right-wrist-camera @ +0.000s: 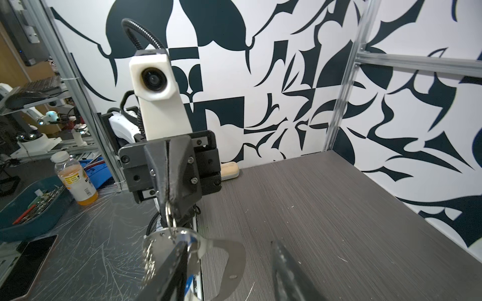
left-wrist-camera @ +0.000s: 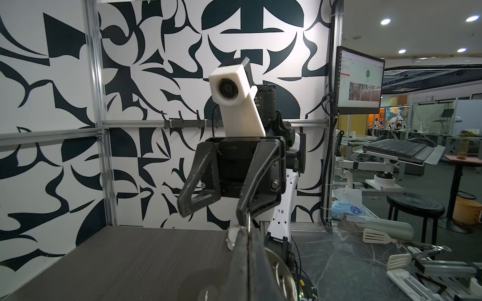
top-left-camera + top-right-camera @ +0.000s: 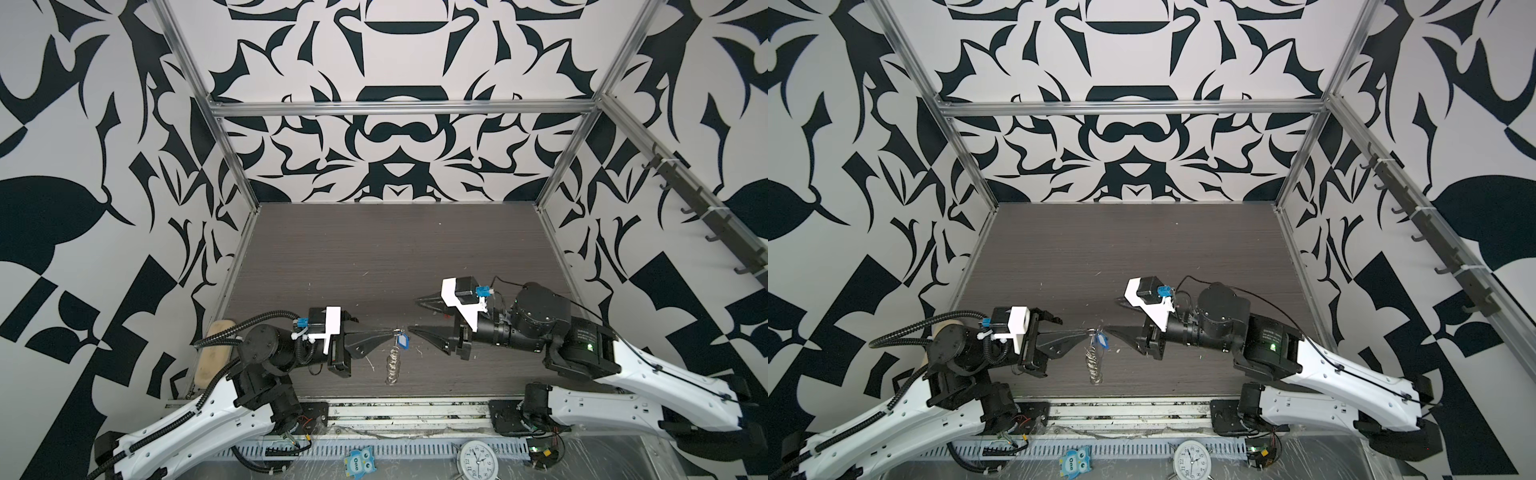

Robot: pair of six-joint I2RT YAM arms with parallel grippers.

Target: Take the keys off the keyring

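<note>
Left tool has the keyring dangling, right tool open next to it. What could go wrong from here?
1. The left tool pinches only a small ring, and the keyring hangs free below it. A tug may set it swinging or pull the ring out of the grip.
2. The right tool stands open right beside the blue tag. Closing there could catch the keyring's bare rings instead of the tag.
</note>
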